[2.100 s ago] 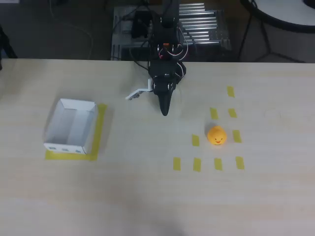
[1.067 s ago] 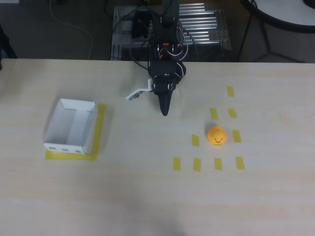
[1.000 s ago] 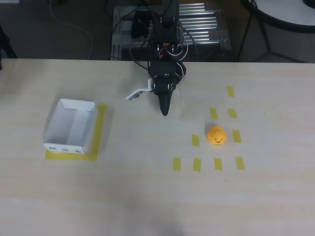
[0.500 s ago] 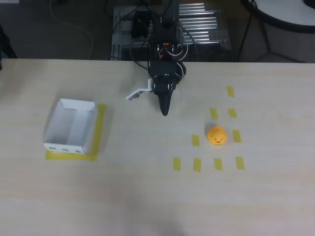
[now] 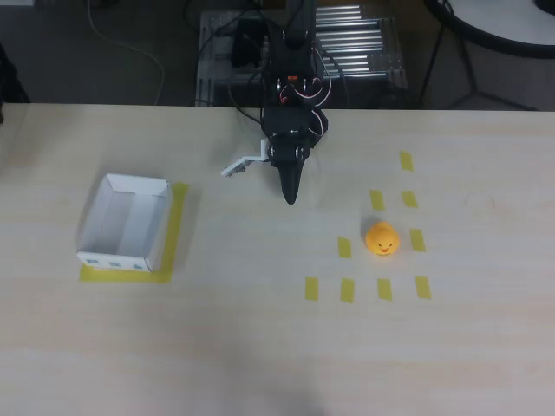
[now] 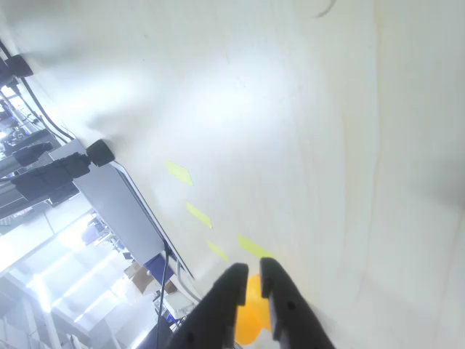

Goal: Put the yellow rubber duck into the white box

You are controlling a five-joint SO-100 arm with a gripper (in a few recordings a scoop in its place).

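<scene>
Overhead view: 1 yellow rubber duck [image 5: 381,240] sits on the worktop [image 5: 260,347], down and to the right of the claw [image 5: 290,196], well apart, not touching. Wrist view: duck [image 6: 249,309] shows just past the fingertips [image 6: 234,279]. Claw fingers nearly together, thin gap btwn them, nothing held. 1 white box [image 5: 124,223] at left of the overhead view, on a yellow tape patch [image 5: 173,234], well apart from claw & duck. 9 small yellow tape strips [image 5: 345,248] ring the duck.
</scene>
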